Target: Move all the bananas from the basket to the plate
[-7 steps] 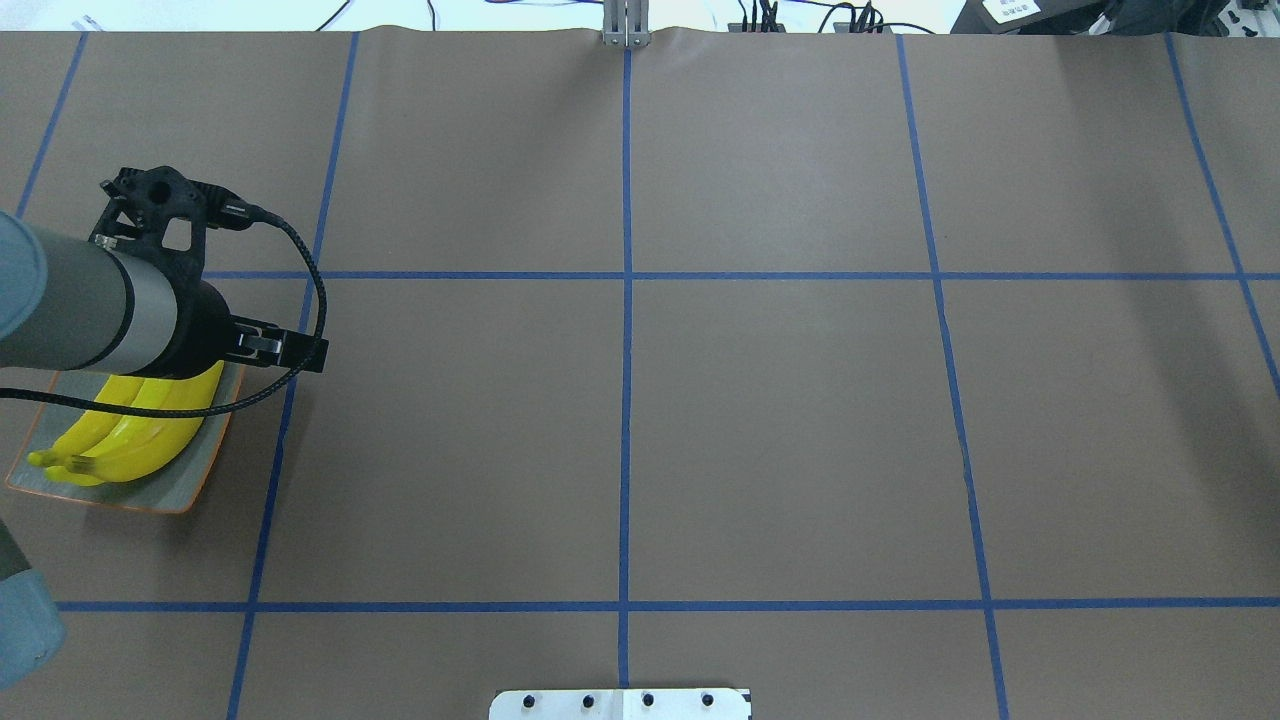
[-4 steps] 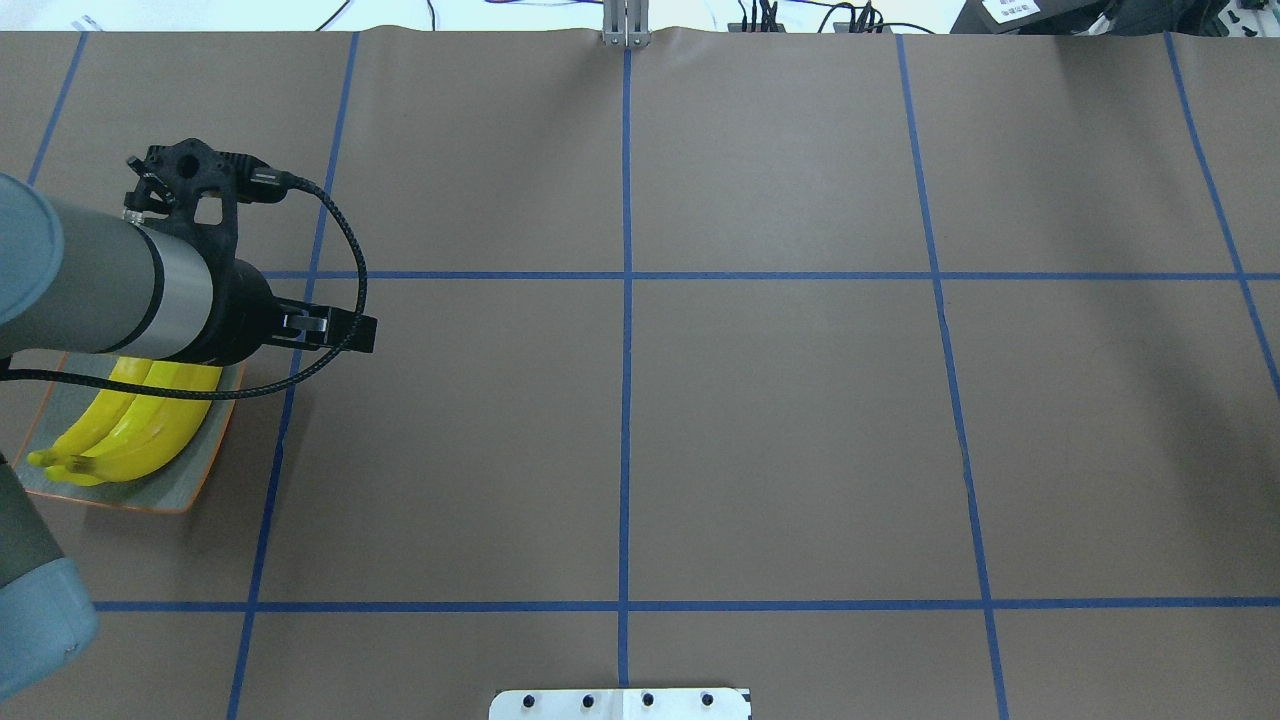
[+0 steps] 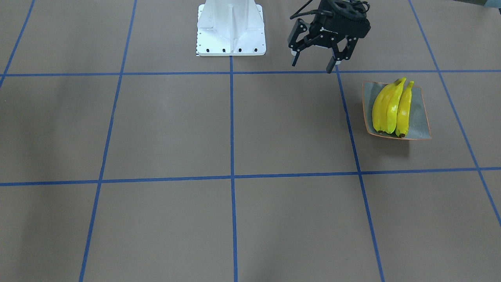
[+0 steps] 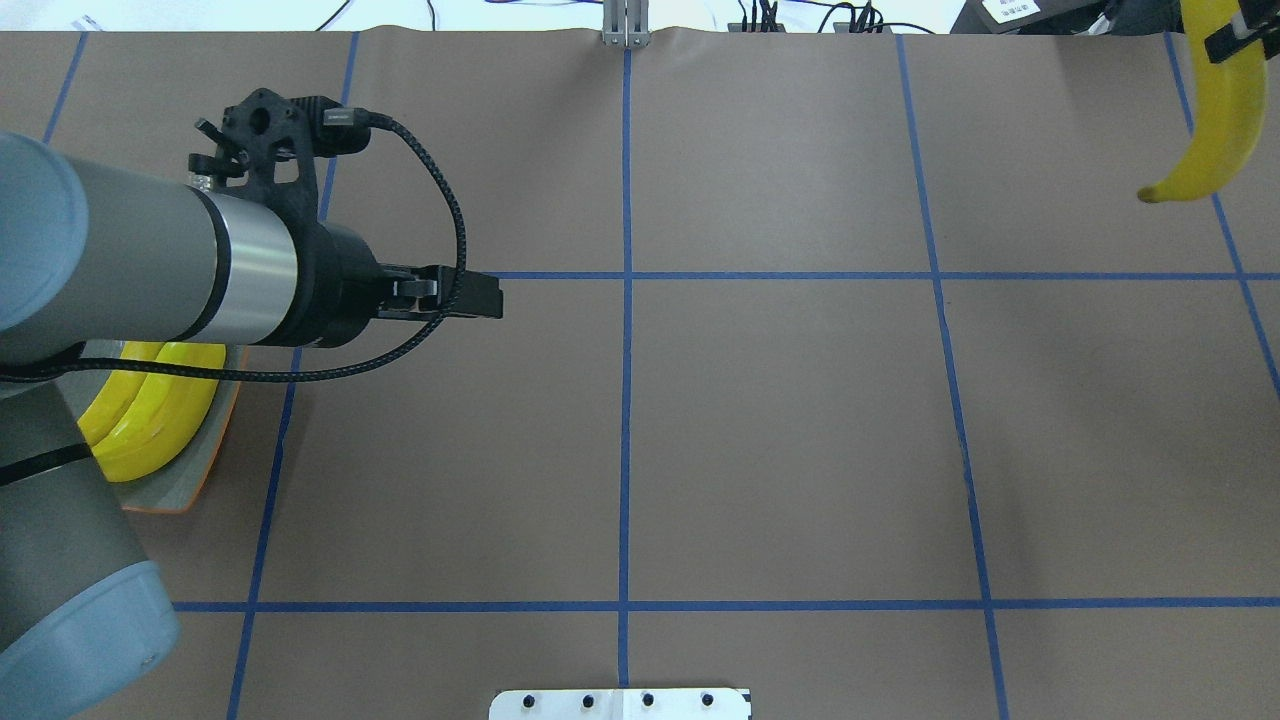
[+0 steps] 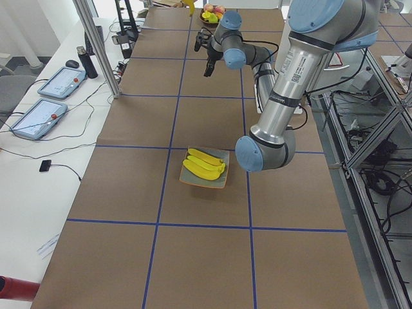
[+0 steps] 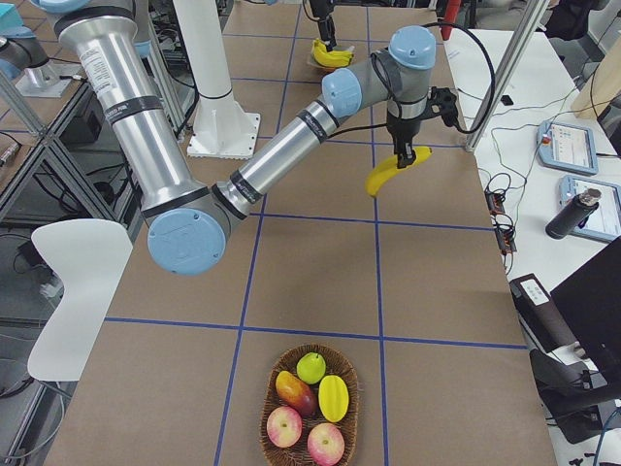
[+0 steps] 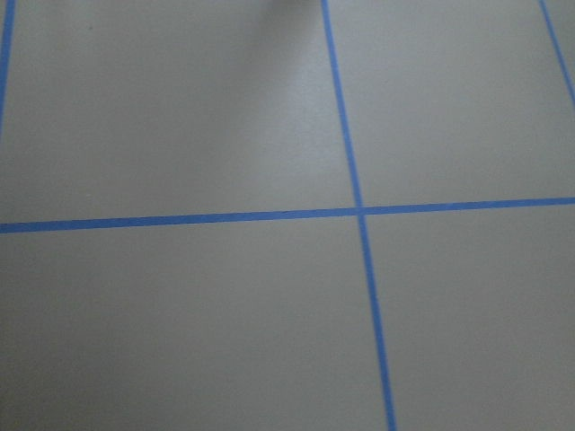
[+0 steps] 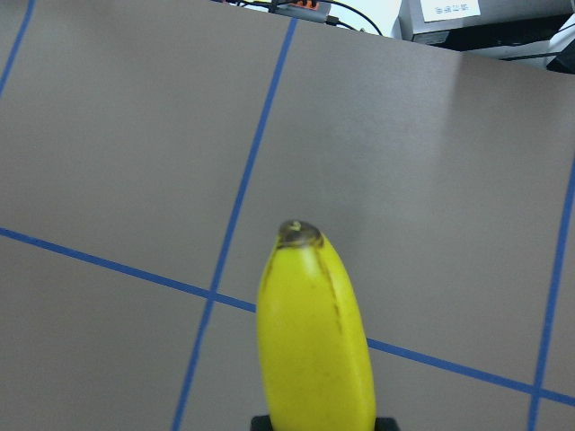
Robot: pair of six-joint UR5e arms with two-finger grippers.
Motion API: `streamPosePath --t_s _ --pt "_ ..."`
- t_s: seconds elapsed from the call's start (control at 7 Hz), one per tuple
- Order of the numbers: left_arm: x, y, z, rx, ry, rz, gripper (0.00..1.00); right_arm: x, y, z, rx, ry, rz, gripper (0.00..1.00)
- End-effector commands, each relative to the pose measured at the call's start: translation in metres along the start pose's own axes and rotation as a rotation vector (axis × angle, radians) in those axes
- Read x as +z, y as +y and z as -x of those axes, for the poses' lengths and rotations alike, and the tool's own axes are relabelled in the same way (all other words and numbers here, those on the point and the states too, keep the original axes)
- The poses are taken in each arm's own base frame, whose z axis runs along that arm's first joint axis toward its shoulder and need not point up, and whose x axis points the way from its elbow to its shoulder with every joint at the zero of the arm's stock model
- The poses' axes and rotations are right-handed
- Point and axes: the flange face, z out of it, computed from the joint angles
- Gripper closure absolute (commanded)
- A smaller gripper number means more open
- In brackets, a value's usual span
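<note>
Three yellow bananas (image 3: 391, 107) lie side by side on the grey-blue plate (image 3: 422, 117) with the orange rim. In the overhead view the left arm partly hides the plate (image 4: 190, 480) and these bananas (image 4: 150, 420). My left gripper (image 3: 311, 67) is open and empty, raised above the table to the side of the plate, towards the middle. My right gripper (image 6: 399, 155) is shut on a fourth banana (image 6: 388, 177), which is held at a slant above the table. This banana shows at the overhead view's top right (image 4: 1215, 120) and in the right wrist view (image 8: 314, 341).
A wicker basket (image 6: 270, 408) with apples, a pear and other fruit stands at the table's right end. The white robot base (image 3: 231, 27) is at the table's edge. Blue tape lines grid the brown table cover. Tablets and cables lie on the far side desk.
My left arm has moved from over the plate towards the table's middle, still empty. The banana held by my right gripper has come into the overhead view at the top right.
</note>
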Motion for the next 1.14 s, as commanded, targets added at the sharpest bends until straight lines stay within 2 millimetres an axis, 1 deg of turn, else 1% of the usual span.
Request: streamPosePath --t_s 0.0,0.14,0.43,0.57,0.71,0.86,1.0 --pt "0.018 -0.005 -0.021 -0.046 0.276 -0.080 0.00 -0.005 0.002 0.061 0.161 -0.076 -0.018 1.00" --pt "0.011 -0.009 -0.034 -0.052 0.327 -0.095 0.00 -0.001 0.004 0.080 0.263 -0.126 -0.033 1.00" --pt "0.009 -0.011 -0.048 -0.057 0.350 -0.097 0.00 0.005 0.009 0.129 0.436 -0.218 -0.045 1.00" --pt "0.006 -0.015 -0.061 -0.055 0.370 -0.102 0.00 -0.001 0.011 0.149 0.487 -0.243 -0.040 1.00" --pt "0.012 -0.016 -0.060 -0.056 0.362 -0.100 0.00 -0.003 0.022 0.164 0.482 -0.260 -0.032 1.00" --pt "0.010 -0.018 -0.067 -0.055 0.373 -0.105 0.00 0.001 0.030 0.177 0.456 -0.269 -0.017 1.00" --pt "0.009 -0.020 -0.072 -0.069 0.383 -0.104 0.00 0.000 0.037 0.186 0.440 -0.280 -0.011 1.00"
